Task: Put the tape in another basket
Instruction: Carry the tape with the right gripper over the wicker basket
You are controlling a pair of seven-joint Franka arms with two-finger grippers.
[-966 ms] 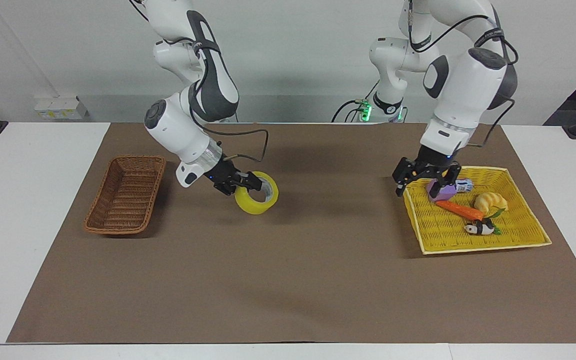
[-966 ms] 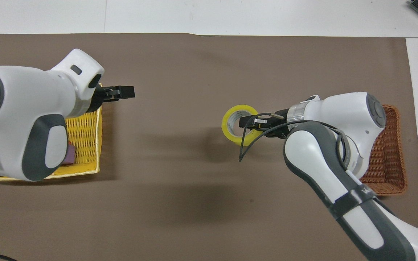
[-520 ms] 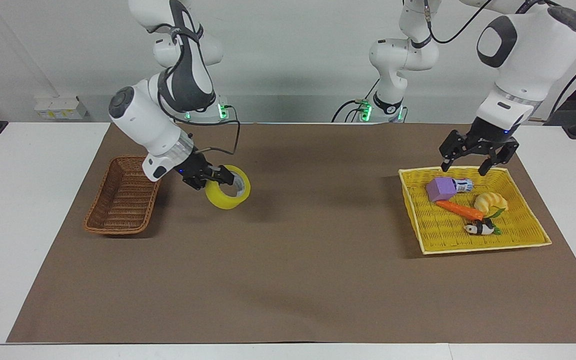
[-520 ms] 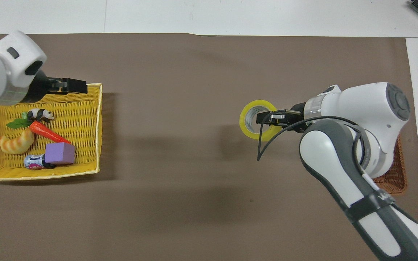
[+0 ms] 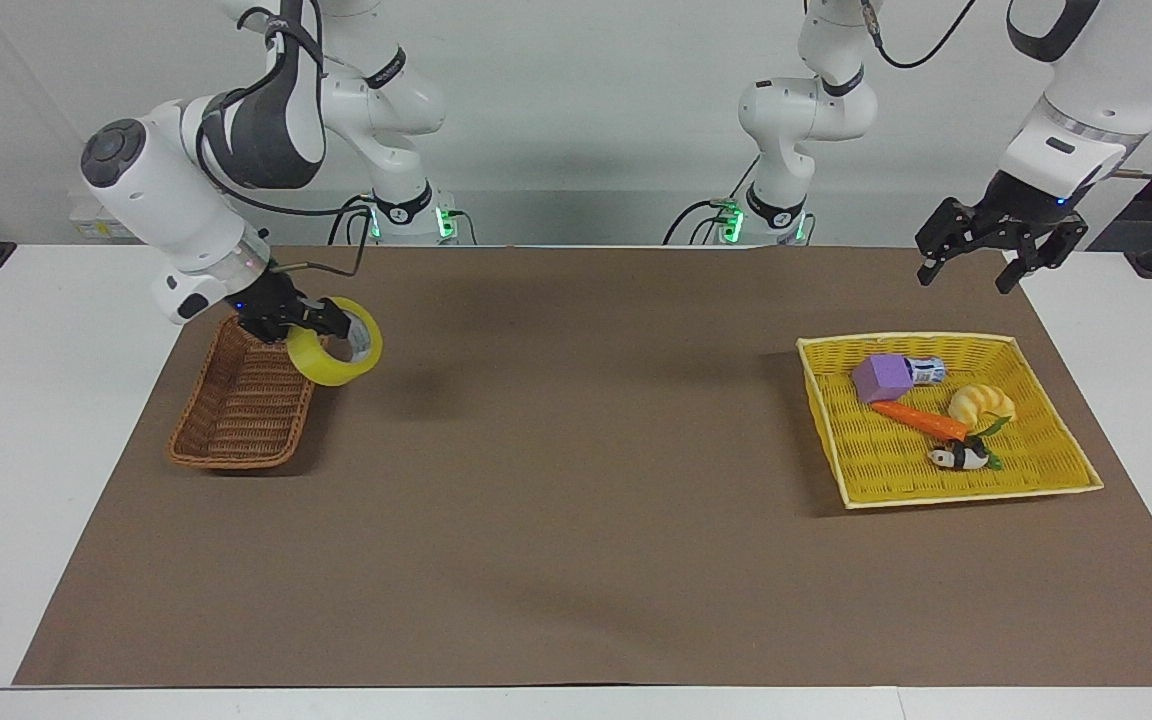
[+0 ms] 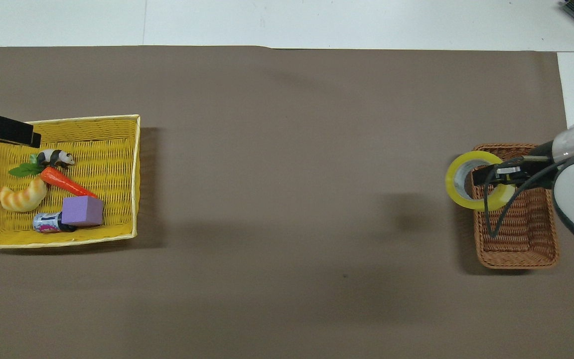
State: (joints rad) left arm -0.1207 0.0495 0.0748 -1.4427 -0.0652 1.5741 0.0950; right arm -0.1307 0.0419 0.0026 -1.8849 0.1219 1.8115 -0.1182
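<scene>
The tape point(image 5: 336, 350) point(image 6: 469, 180), a yellow roll with a white core, hangs in the air with my right gripper point(image 5: 321, 322) point(image 6: 484, 178) shut on its wall, one finger inside the core. It is over the rim of the brown wicker basket point(image 5: 246, 400) point(image 6: 516, 229), on the side toward the table's middle. The basket holds nothing that I can see. My left gripper point(image 5: 966, 278) point(image 6: 18, 134) is open with nothing in it, raised in the air at the left arm's end of the table.
A square yellow woven tray point(image 5: 936, 480) point(image 6: 112, 149) at the left arm's end holds a purple block point(image 5: 881, 377), a carrot point(image 5: 921, 420), a croissant toy point(image 5: 981, 403), a panda figure point(image 5: 958, 457) and a small bottle point(image 5: 928, 372). A brown mat point(image 5: 576, 500) covers the table.
My right arm has carried the tape from the mat's middle across to the brown basket's rim. My left arm has risen and drawn back from the yellow tray.
</scene>
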